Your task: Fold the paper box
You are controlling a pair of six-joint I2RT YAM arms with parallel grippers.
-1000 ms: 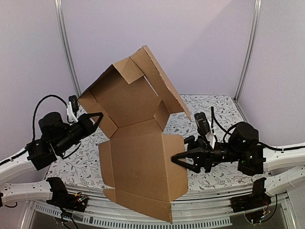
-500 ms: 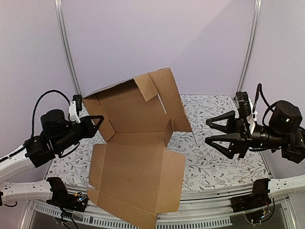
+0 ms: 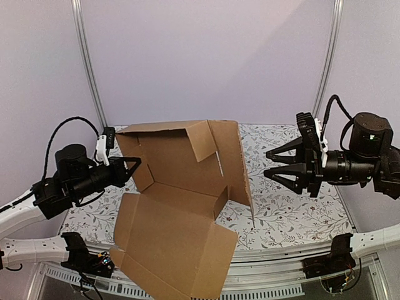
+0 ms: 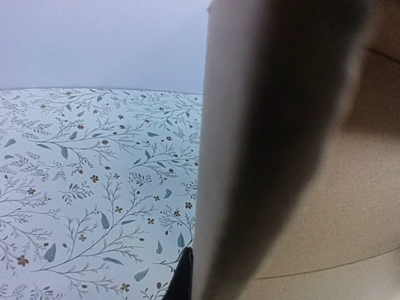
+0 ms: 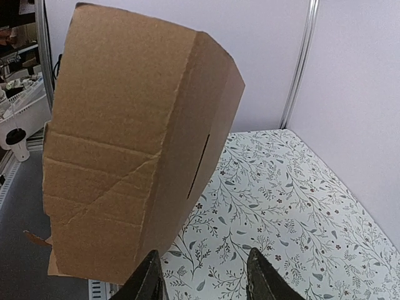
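Note:
The paper box (image 3: 181,187) is a brown cardboard sheet, half folded, standing in the middle of the table. Its back and right walls are up, and its front panel hangs over the near edge. My left gripper (image 3: 134,165) is shut on the box's left side flap. In the left wrist view that flap's edge (image 4: 250,156) fills the right half, with one dark finger (image 4: 181,278) pressed against it and the other hidden. My right gripper (image 3: 267,163) hangs open to the right of the box, apart from it. The right wrist view shows the box's outer wall (image 5: 137,137) ahead of the empty right gripper (image 5: 202,253).
A floral cloth covers the table (image 3: 294,212). Purple walls and two metal posts (image 3: 87,62) (image 3: 328,62) close in the back. Off the table's left side, white clutter (image 5: 19,119) shows in the right wrist view.
My right gripper let go of the box's front right panel and drew back up to the right. The raised back of the box swung down lower. The left grip held.

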